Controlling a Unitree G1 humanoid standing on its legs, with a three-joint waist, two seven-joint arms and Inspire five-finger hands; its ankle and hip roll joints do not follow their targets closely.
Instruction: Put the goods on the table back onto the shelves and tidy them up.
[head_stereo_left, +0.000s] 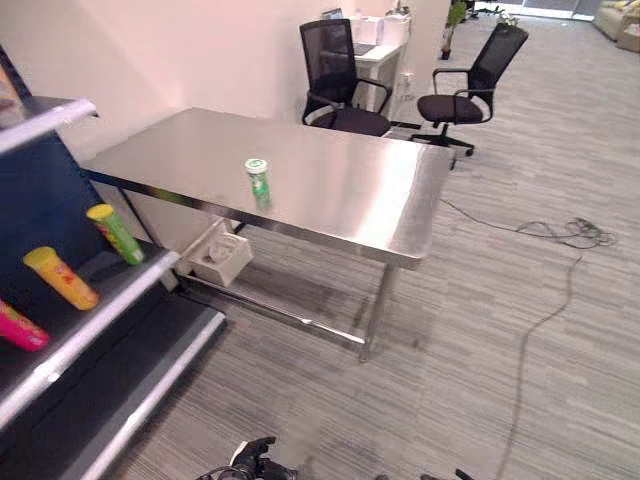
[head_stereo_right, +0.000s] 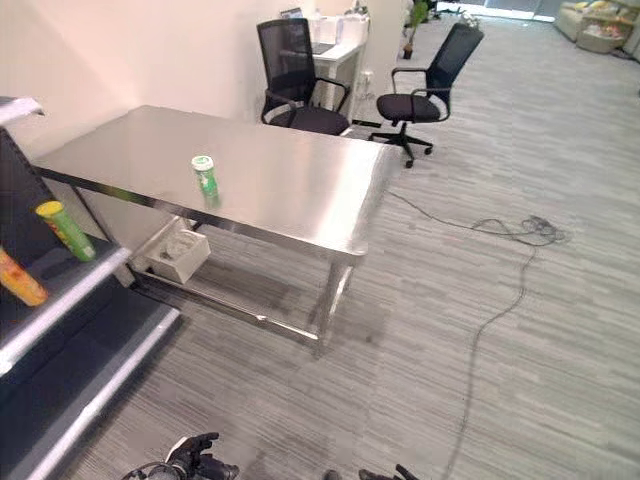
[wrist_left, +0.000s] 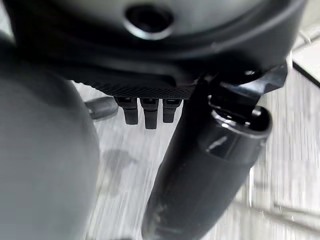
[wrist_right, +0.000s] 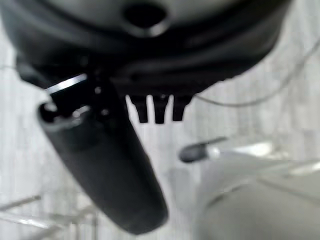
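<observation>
A green can with a white lid (head_stereo_left: 258, 181) stands upright on the steel table (head_stereo_left: 350, 190), near its front edge, and is the one item on it. To the left is the dark shelf unit (head_stereo_left: 90, 330). On its middle board stand a green tube with a yellow cap (head_stereo_left: 115, 232), a yellow tube (head_stereo_left: 60, 277) and a pink one (head_stereo_left: 20, 327). My left hand (head_stereo_left: 255, 462) hangs low, far short of the table; its thumb (wrist_left: 210, 165) and fingers (wrist_left: 145, 112) are straight and hold nothing. My right hand (head_stereo_right: 400, 472) hangs low too, its thumb (wrist_right: 110, 165) straight and the hand bare.
A white box (head_stereo_left: 220, 258) sits on the table's lower rail. Two black office chairs (head_stereo_left: 345, 75) (head_stereo_left: 470, 85) stand behind the table by a white desk. Open grey floor (head_stereo_left: 520, 330) lies to the right and in front of the table.
</observation>
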